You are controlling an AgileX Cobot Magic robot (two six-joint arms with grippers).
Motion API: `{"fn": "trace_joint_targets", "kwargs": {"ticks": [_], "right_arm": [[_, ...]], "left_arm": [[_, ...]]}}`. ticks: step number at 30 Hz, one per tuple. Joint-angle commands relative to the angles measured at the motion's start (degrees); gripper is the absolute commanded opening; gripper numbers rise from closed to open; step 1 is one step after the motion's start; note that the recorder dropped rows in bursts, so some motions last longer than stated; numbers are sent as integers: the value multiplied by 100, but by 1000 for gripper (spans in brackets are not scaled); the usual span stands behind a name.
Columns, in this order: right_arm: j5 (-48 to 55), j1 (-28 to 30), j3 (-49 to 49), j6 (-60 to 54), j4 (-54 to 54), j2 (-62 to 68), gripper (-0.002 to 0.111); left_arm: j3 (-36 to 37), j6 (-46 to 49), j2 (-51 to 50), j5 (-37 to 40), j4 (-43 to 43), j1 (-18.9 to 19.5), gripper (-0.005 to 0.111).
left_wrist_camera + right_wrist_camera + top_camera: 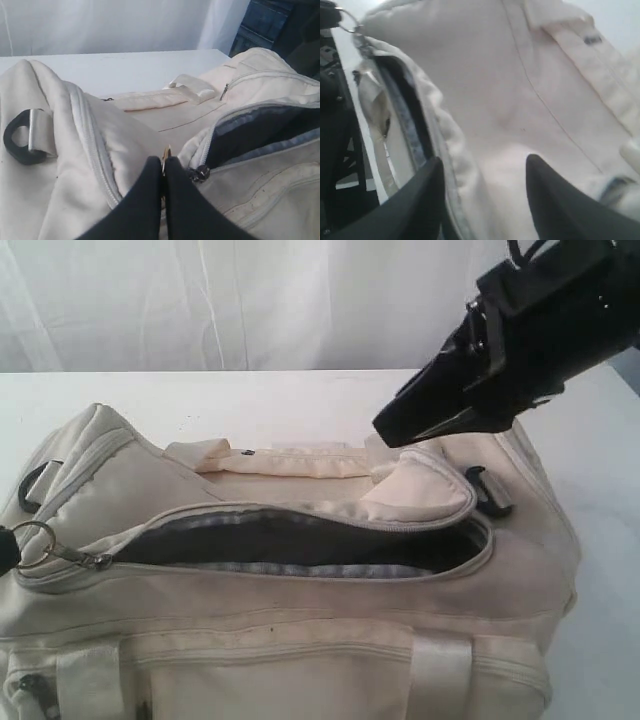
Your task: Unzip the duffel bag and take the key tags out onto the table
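The cream duffel bag [300,620] lies across the white table [300,395] and fills the front of the exterior view. Its top zipper stands open along most of its length, showing dark grey lining [300,540]. My left gripper [164,162] is shut on the metal ring [167,152] of the zipper pull at the bag's left end [35,540]. Hovering over the bag's right end, my right gripper [395,430] is open, its fingers [432,172] straddling the flap beside the opening with nothing held. No key tags show in any view.
Webbing handles [290,460] lie on the bag's top. A black buckle [490,490] sits at its right end and a black loop [17,137] at its left end. A white curtain [200,300] hangs behind the table.
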State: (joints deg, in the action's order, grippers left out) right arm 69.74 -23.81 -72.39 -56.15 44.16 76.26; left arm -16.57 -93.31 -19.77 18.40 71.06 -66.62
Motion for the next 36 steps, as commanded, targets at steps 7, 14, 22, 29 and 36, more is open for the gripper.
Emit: {"fn": "trace_joint_targets", "kwargs": {"ticks": [7, 14, 22, 29, 36], "right_arm": [[-1891, -2436, -15, -1864, 88, 537, 63], [-2823, -3445, -15, -2258, 80, 1500, 62], [-2861, -3495, -15, -2258, -46, 1536, 20], [-2836, -3495, -15, -1913, -780, 1524, 0], [-2158, -3495, -15, -1062, -1956, 1515, 0]], "left_arm": [[-552, 1498, 41, -649, 189, 20, 0], [-795, 1752, 41, -791, 30, 20, 0], [-795, 1781, 41, 1405, -298, 20, 0], [-795, 1840, 41, 1869, -393, 20, 0], [-808, 1876, 41, 2680, -326, 20, 0]]}}
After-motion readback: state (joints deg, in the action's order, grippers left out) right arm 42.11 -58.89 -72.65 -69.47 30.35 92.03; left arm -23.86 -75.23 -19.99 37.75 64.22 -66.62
